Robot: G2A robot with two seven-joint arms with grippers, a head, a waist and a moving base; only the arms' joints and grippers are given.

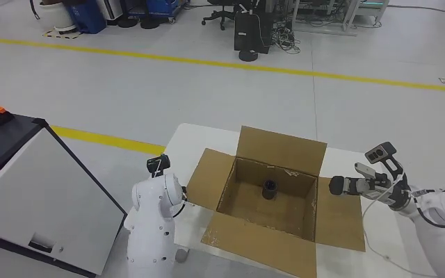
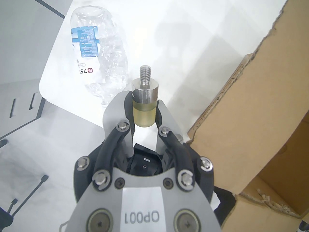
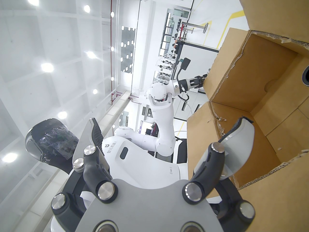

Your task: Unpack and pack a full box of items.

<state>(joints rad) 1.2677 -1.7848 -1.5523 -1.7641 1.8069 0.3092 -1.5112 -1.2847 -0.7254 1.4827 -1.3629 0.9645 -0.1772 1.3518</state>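
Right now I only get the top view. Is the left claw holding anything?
Observer: Yes, the left claw is shut on a cylinder with a threaded metal stud.
Operator: Anything on the table near it?
Observer: A clear plastic bottle lies on its side on the white table, outside the box.
Operator: And the right claw?
Observer: The right claw is open and empty, beside the box.

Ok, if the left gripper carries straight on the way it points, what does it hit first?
The left gripper would probably meet the white table, stud of the held part first. The plastic bottle lies just beside that line; depth is unclear.
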